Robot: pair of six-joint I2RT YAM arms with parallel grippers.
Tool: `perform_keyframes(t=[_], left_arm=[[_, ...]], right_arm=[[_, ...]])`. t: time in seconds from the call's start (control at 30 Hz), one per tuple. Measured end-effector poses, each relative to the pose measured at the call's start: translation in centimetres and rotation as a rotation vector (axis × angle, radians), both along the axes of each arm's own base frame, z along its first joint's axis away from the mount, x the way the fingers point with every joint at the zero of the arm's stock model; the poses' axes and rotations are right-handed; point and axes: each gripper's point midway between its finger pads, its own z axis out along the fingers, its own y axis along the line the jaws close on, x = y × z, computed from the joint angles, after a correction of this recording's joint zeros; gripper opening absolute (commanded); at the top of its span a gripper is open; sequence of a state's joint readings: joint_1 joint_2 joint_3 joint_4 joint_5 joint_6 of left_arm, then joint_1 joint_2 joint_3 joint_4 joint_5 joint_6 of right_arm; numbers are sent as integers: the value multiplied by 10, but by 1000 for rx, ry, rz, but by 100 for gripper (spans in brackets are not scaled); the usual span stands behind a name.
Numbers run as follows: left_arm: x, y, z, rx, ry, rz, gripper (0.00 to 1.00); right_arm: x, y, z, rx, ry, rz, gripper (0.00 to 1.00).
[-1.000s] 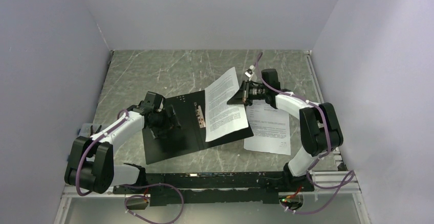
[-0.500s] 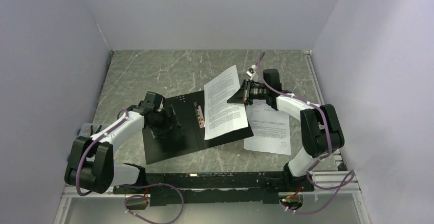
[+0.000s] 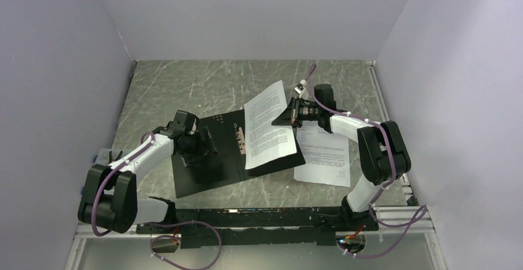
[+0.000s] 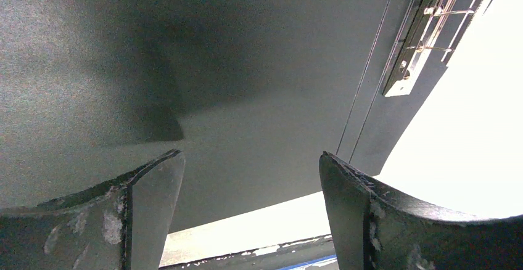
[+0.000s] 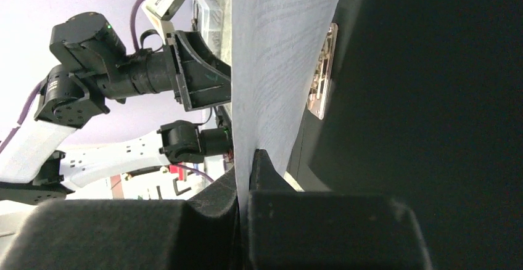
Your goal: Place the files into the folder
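**Inspector:** Bench (image 3: 185, 85) and folder (image 3: 210, 174)?

**Assistant:** The folder lies open on the bench, black inside up, flat and stiff. The left pincer (image 4: 250, 165) stands wide above its left half, holding nothing.

**Inspector:** Papers?

**Assistant:** One sheet (image 3: 268, 128) hangs tilted over the folder's right half, nipped at its right edge by the right pincer (image 5: 247, 171). A second sheet (image 3: 324, 159) lies just right of the folder. Both look thin, light and floppy. An edge grip seems best, clear of the clip (image 4: 419, 42).

Grey marbled table (image 3: 185, 85): open folder (image 3: 216, 172), sheet (image 3: 325, 159).
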State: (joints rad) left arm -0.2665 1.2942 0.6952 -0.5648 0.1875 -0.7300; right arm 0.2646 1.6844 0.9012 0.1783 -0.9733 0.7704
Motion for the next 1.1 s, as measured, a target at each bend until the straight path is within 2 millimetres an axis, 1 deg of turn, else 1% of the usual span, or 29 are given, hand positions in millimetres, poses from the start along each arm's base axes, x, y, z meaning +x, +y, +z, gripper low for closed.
perform_keyframes(t=[0.27, 0.53, 0.67, 0.97, 1.1], left_arm=[[0, 1, 0, 3, -2, -4, 86], [0, 1, 0, 3, -3, -5, 86], [0, 1, 0, 3, -3, -6, 86], [0, 1, 0, -2, -2, -8, 86], [0, 0, 0, -4, -1, -8, 86]], right_arm=[[-2, 6, -19, -15, 46, 13, 0], [-3, 7, -22, -18, 51, 18, 0], [-3, 6, -24, -27, 43, 21, 0], [-6, 0, -39, -87, 39, 15, 0], [-10, -2, -46, -104, 45, 14, 0]])
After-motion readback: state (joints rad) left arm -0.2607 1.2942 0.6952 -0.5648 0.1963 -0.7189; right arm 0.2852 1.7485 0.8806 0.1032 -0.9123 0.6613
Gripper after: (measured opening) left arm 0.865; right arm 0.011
